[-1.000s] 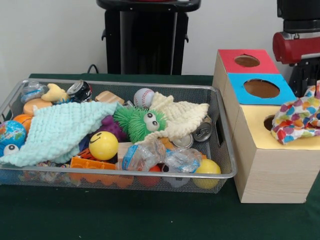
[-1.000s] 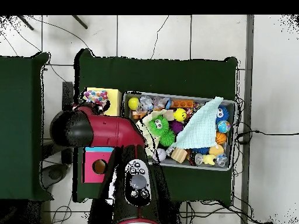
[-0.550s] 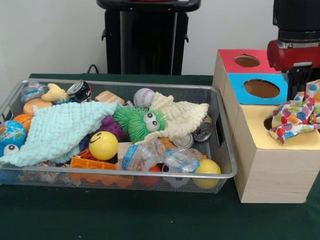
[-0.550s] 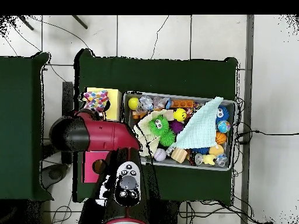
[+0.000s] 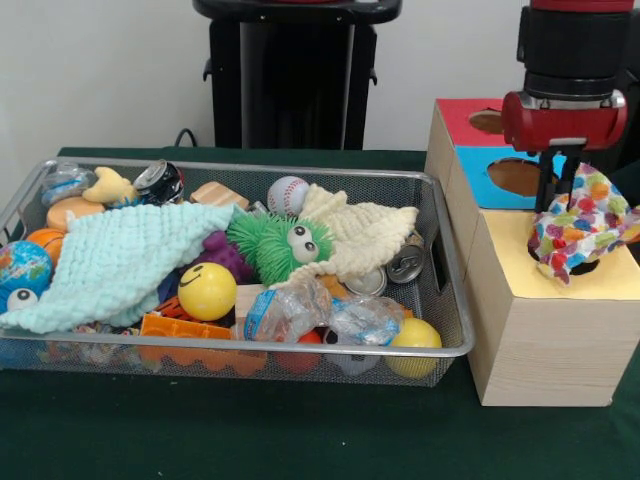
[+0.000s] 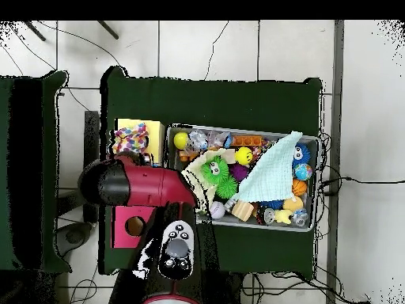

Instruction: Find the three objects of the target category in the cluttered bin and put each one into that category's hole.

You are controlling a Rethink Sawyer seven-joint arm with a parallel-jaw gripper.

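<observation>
My gripper (image 5: 560, 193) hangs over the yellow box (image 5: 508, 245) at the right, shut on a cloth with coloured dots (image 5: 582, 225). The cloth droops over the yellow box's hole and hides most of it. From overhead, the dotted cloth (image 6: 130, 139) lies on the yellow box (image 6: 153, 131), and the red arm (image 6: 146, 186) covers the gripper. In the mesh bin (image 5: 455, 300) lie a mint knitted cloth (image 5: 120, 255) at the left and a cream knitted cloth (image 5: 365, 235) in the middle right.
Behind the yellow box stand a blue box (image 5: 480, 188) and a red box (image 5: 458, 115), each with a hole on top. The bin also holds a green fuzzy toy (image 5: 275, 245), a yellow smiley ball (image 5: 207, 290), a baseball (image 5: 288, 195), cans (image 5: 405, 265) and crushed plastic bottles (image 5: 290, 310).
The arm has swung left in the front view, carrying the dotted cloth from the picture's right edge to over the yellow box's hole. The bin's contents have not moved.
</observation>
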